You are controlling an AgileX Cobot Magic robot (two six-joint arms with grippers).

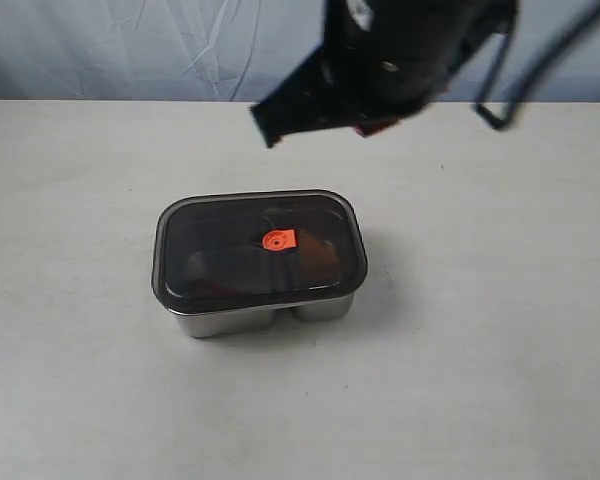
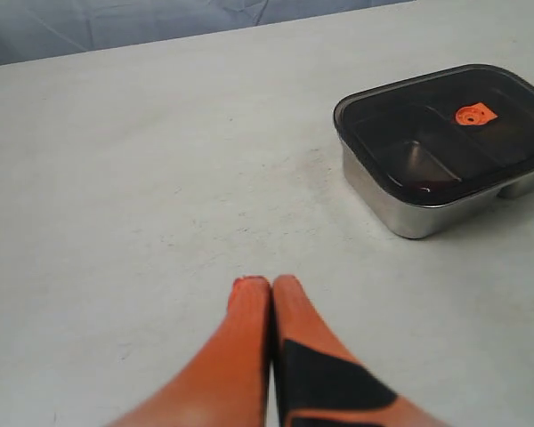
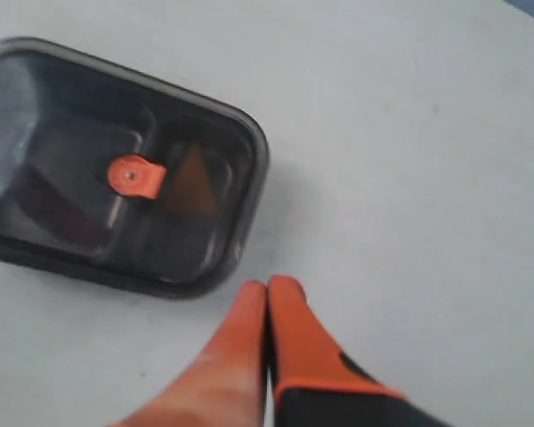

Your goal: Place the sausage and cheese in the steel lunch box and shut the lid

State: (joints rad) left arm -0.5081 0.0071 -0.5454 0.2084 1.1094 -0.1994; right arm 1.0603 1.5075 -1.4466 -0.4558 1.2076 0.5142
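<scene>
- Steel lunch box (image 1: pixel 230 320) sits near the middle of the table (image 1: pixel 80 400), with the smoky lid (image 1: pixel 220 250) lying level on its rim, so I judge the closing step nearly or fully done.
- To finish it well, press down flat along the lid's rim and corners. Keep off the orange valve (image 1: pixel 277 239), and watch that the box does not skid toward a table edge.
- Both pincers are clenched on nothing. The right gripper (image 3: pixel 267 286) hangs high above the table, clear of the box, and the left gripper (image 2: pixel 271 283) is well apart from the box, above bare table.
- The right wrist and exterior views show the cheese (image 3: pixel 191 182), a dim wedge under the lid in what looks like the smaller compartment.
- No view shows the sausage for certain through the dark plastic.
- The exterior view alone shows the seal line on all four sides.
</scene>
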